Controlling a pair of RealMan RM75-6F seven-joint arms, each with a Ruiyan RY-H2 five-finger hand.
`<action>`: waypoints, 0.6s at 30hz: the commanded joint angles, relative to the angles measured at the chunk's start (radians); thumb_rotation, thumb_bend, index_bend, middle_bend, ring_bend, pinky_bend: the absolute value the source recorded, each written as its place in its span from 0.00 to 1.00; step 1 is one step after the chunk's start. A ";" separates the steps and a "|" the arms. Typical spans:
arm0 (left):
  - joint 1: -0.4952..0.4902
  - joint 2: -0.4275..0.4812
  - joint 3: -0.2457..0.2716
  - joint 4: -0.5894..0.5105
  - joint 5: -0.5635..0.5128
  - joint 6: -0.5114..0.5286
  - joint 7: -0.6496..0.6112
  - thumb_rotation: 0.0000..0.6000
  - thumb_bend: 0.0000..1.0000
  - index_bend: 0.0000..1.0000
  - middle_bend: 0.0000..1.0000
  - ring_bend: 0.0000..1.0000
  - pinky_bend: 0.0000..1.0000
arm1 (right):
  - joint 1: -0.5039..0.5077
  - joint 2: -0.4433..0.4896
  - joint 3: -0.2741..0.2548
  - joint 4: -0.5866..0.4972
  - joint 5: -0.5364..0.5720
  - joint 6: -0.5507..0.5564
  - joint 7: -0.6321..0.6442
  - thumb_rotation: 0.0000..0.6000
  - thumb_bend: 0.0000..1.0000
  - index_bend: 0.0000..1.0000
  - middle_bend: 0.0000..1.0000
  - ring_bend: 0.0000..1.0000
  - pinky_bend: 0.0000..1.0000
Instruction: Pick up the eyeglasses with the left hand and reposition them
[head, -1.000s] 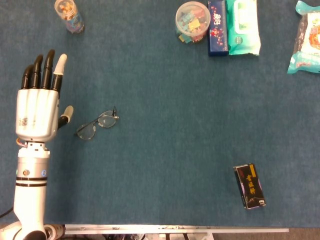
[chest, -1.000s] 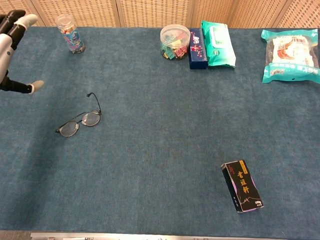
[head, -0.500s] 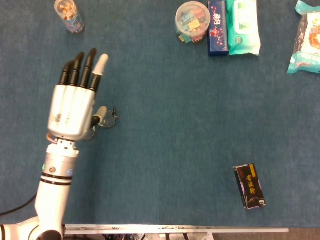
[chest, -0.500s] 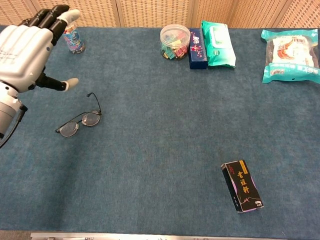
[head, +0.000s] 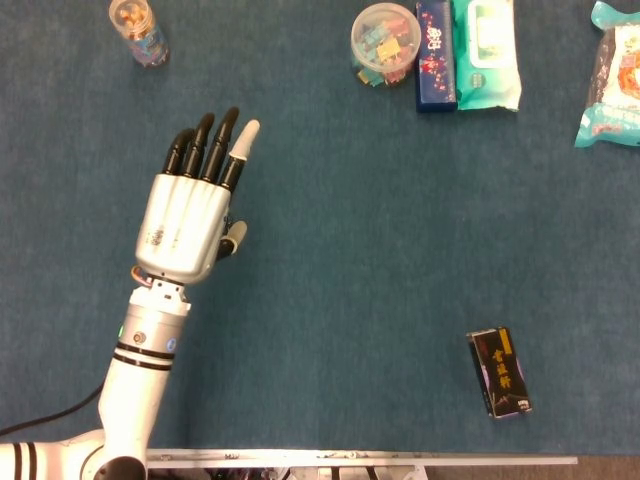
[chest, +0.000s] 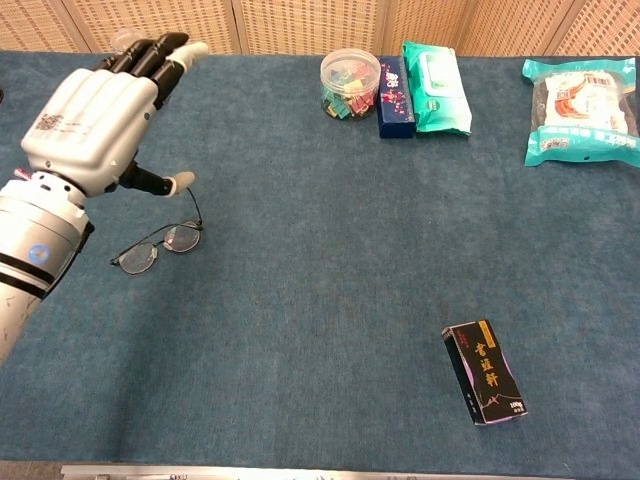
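1. The left hand (chest: 95, 125) is hovering above the blue table (chest: 330, 250), fingers extended and apart, thumb out to the side, holding nothing.
2. The eyeglasses (chest: 158, 245) are lying on the cloth just below the hand, untouched; from the head view the hand is covering them.
3. A black box (chest: 485, 372) is sitting well apart, near the front edge.

Bright, even overhead light, soft faint shadows on the blue cloth (chest: 330, 250), sharp focus, no glare.
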 joint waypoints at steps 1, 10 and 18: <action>-0.005 -0.015 0.001 0.023 -0.014 -0.009 -0.002 1.00 0.18 0.00 0.00 0.00 0.14 | -0.003 0.000 -0.001 0.003 0.000 0.003 0.003 1.00 0.00 0.44 0.32 0.20 0.33; -0.017 -0.042 -0.019 0.104 -0.068 -0.026 -0.035 1.00 0.17 0.00 0.00 0.00 0.14 | -0.010 0.005 -0.001 0.001 0.008 0.004 -0.001 1.00 0.00 0.44 0.32 0.20 0.33; -0.017 -0.040 -0.027 0.135 -0.101 -0.025 -0.060 1.00 0.17 0.00 0.00 0.00 0.14 | -0.005 -0.003 -0.003 0.002 0.008 -0.008 -0.004 1.00 0.00 0.44 0.32 0.20 0.33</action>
